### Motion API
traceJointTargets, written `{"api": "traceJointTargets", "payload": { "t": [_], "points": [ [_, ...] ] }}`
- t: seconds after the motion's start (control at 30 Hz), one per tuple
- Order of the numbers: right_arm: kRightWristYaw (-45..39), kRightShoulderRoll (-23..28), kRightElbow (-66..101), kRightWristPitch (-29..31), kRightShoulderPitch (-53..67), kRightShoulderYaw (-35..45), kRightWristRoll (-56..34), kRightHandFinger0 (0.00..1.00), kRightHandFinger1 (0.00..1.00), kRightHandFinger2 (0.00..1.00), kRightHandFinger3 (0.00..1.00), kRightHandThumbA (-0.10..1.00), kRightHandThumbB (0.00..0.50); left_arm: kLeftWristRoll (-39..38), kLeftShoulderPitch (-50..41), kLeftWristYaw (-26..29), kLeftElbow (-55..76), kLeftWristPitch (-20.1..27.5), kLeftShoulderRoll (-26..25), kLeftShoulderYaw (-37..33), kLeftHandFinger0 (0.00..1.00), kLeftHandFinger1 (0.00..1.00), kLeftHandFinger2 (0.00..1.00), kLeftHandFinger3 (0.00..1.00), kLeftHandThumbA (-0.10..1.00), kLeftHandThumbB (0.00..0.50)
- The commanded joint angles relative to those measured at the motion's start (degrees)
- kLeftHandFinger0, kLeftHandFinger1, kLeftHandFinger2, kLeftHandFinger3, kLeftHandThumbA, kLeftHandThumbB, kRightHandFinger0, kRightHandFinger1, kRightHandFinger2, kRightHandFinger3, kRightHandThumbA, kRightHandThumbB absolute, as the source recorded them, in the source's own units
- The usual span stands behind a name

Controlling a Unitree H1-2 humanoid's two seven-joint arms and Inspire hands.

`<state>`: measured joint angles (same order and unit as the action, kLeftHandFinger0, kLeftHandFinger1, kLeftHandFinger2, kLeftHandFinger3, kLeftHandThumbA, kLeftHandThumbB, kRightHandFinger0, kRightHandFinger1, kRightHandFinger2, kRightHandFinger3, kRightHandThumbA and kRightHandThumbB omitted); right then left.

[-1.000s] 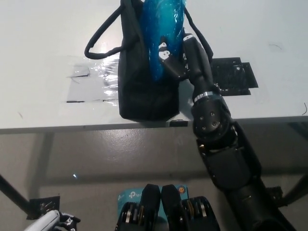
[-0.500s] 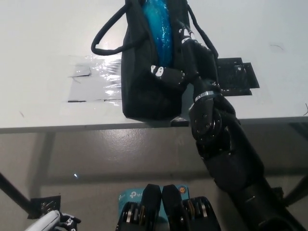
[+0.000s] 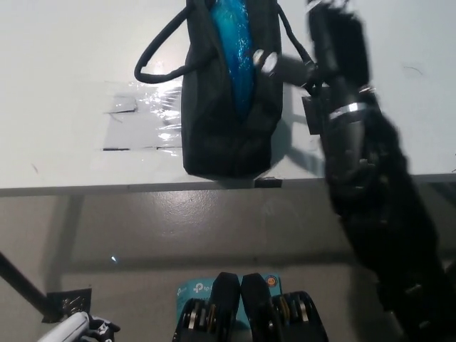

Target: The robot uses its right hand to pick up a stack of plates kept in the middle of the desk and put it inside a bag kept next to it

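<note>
The black bag [image 3: 228, 107] stands on the white desk [image 3: 64, 64] near its front edge, mouth open, its handles [image 3: 160, 50] flopped to either side. The stack of blue plates [image 3: 235, 50] stands on edge inside the bag and shows through the opening. My black right hand [image 3: 317, 50] is motion-blurred just right of the bag's top; one white-tipped finger [image 3: 266, 62] reaches over the rim, and it holds nothing. Only a sliver of my white left hand [image 3: 75, 329] appears at the bottom left, below the desk.
A patch of shiny clear tape [image 3: 139, 117] lies on the desk left of the bag. A black marker square [image 3: 311, 114] is mostly hidden behind my right forearm. The desk's front edge [image 3: 107, 189] runs across the middle, with grey floor below.
The plates have sunk deeper into the bag. My right hand has let go of them, pulled out of the opening and swung up and to the right. The left hand has not moved.
</note>
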<state>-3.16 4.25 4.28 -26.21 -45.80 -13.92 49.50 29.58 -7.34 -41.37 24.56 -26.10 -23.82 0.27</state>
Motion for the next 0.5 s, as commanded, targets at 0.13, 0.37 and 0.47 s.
{"api": "traceJointTargets", "payload": {
  "t": [0.13, 0.37, 0.47],
  "points": [
    [-11.55, 8.47, 36.2, -0.72, 19.1, 8.69, -7.85, 1.0, 1.0, 1.0, 1.0, 0.88, 0.308, -0.05, -0.54, 1.92, 0.75, -0.82, -0.97, -0.26, 0.72, 0.72, 0.78, 0.88, -0.1, 0.0],
    [-2.99, 10.62, 31.59, 11.34, 40.79, 16.62, -24.17, 1.0, 1.0, 1.0, 1.0, 0.62, 0.231, -0.5, -0.66, 2.36, 0.13, -0.82, -1.04, -0.01, 0.72, 0.72, 0.79, 0.88, -0.1, 0.0],
    [0.69, 10.8, 22.23, 22.0, 48.97, 18.92, -29.29, 1.0, 1.0, 1.0, 1.0, 0.6, 0.239, -1.22, -0.62, 2.59, 0.01, -0.82, -1.08, 0.03, 0.72, 0.72, 0.79, 0.87, -0.1, 0.0]
  ]
}}
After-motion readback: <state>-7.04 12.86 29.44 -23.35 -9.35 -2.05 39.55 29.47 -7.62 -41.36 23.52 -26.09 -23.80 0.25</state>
